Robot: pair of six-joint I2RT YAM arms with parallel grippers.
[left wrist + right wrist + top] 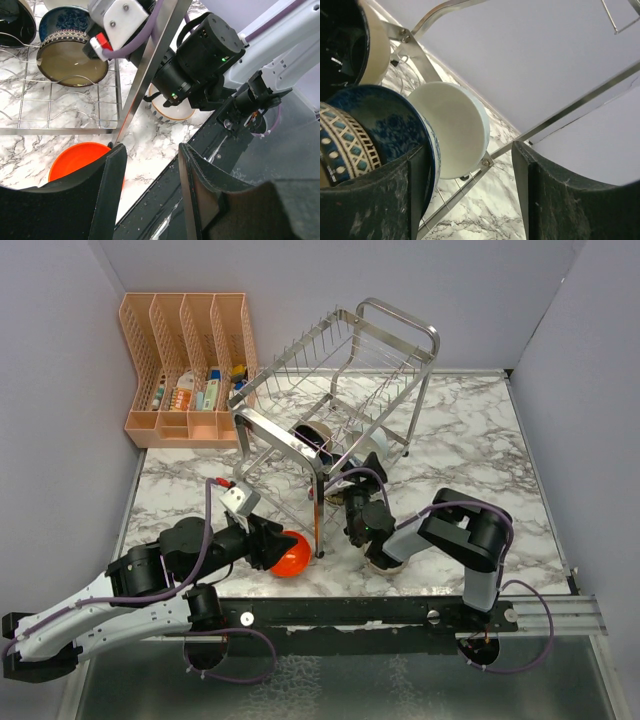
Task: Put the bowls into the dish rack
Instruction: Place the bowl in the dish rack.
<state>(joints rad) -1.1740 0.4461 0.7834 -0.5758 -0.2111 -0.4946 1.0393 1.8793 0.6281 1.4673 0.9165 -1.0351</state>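
Both my pincers gape open: left pincer point(150, 150) well above the red-orange bowl point(75, 160) on the table point(145, 135), right pincer point(470, 150) facing the white bowl point(452, 130) and blue-patterned bowl point(385, 125) standing in the dish rack point(145, 80).

From above, the left hand point(272, 543) covered part of the red-orange bowl point(295, 558). The right hand point(348, 495) was barely hidden behind the dish rack point(282, 440) wires. A beige bowl point(175, 112) hid under the right arm point(200, 55) — only its rim showed. The picture's edge cut off the dark bowl point(345, 45). The bits in the peach organiser point(190, 340) were too small to name.
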